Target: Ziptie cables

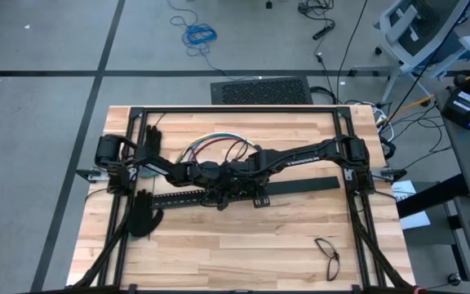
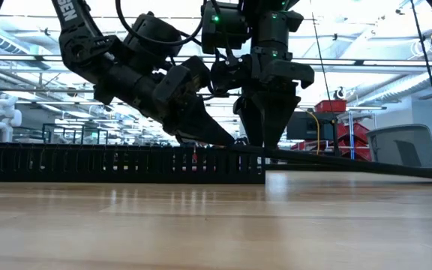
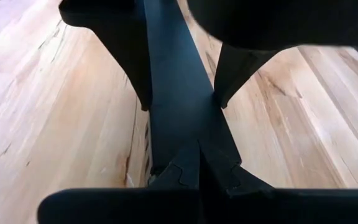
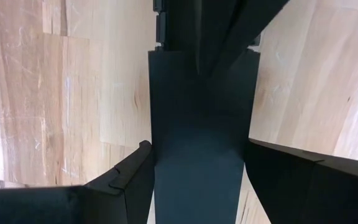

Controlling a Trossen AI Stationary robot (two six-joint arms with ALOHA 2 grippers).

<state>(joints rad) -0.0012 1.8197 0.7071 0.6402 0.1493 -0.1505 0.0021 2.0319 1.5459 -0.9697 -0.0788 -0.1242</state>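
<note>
The cables point(image 1: 217, 147), red, blue and white wires, lie in a loose loop on the table beyond the arms. Thin dark zipties point(image 1: 326, 255) lie curled near the front right. No gripper touches either. Both grippers meet at mid-table on a flat black bar point(image 1: 300, 184). Its left end is on top of a black slotted bar point(image 1: 194, 197) that stands on the table. My right gripper point(image 4: 197, 180) points down and is part open across the flat bar. My left gripper point(image 3: 197, 149), shut, slants down from the left onto the bar's left end. My left gripper's shut fingertips point(image 3: 194, 163) lie on the flat bar's top face point(image 3: 185, 118), right at its left end. They slant down from the table's left, along the bar. Whether they press on it or only rest there, I cannot tell. My right gripper pinches the flat bar's two long edges point(image 4: 157, 143) between its fingers point(image 4: 129, 177), a little way in from its left end. The fingers come from above, pointing down, and lie across the bar. In the low view the held end point(image 2: 240, 147) is raised and the bar slopes down toward the right.
Two black gloves lie at the left, one far point(image 1: 149, 143) and one near point(image 1: 145, 216). A dark frame point(image 1: 235, 108) runs along the table's far edge and down both sides. Bare wood point(image 1: 235, 253) stretches along the near side.
</note>
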